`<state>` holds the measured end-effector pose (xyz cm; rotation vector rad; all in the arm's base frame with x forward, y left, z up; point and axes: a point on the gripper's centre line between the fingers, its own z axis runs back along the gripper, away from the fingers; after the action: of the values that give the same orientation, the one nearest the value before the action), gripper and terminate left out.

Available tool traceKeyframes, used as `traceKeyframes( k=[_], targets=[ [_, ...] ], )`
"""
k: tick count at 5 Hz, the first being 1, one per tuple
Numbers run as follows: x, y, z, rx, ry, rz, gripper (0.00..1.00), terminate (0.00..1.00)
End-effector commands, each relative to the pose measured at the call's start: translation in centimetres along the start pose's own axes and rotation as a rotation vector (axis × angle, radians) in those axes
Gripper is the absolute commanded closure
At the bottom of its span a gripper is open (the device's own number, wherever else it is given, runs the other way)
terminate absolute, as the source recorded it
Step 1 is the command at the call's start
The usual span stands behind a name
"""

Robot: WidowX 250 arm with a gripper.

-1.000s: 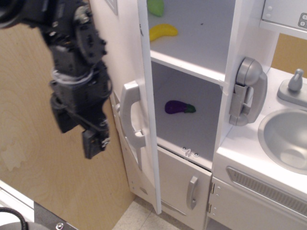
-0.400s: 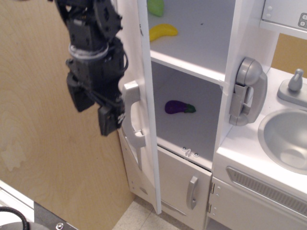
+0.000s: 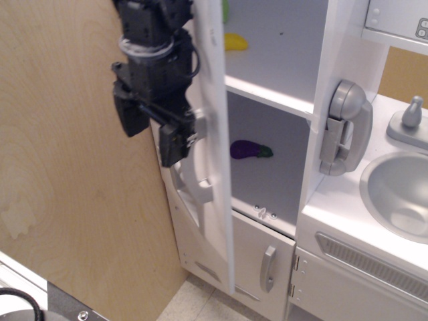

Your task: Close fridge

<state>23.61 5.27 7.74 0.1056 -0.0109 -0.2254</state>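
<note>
pincer (image 3: 152, 127) against fridge (image 3: 212, 134) door (ajar)

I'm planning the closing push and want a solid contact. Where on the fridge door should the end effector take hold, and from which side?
Take the fridge door at its grey vertical handle, coming from the door's outer face on the wood-panel side, where the end effector already sits. The handle stands proud of the panel, near the free edge and far from the hinge, so a push there probably swings it best.

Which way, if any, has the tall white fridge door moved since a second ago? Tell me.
Yes. The tall white fridge door has swung right, toward closing: its edge now covers more of the yellow banana, with the black gripper against its outer face.
</note>
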Motion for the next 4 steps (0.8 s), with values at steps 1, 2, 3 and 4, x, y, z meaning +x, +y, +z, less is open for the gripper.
traceKeyframes(
  k=[1,2,3,4],
  targets=[
    [2.4,-0.4,0.5,0.032,-0.008,0.023,0.00,0.00],
    [3.6,-0.9,0.0,0.035,-0.016,0.036,0.00,0.00],
    [5.5,-1.1,-0.1,0.026,-0.066,0.059,0.00,0.00],
    [6.7,-1.2,-0.1,0.018,-0.088,0.087,0.00,0.00]
  ],
)
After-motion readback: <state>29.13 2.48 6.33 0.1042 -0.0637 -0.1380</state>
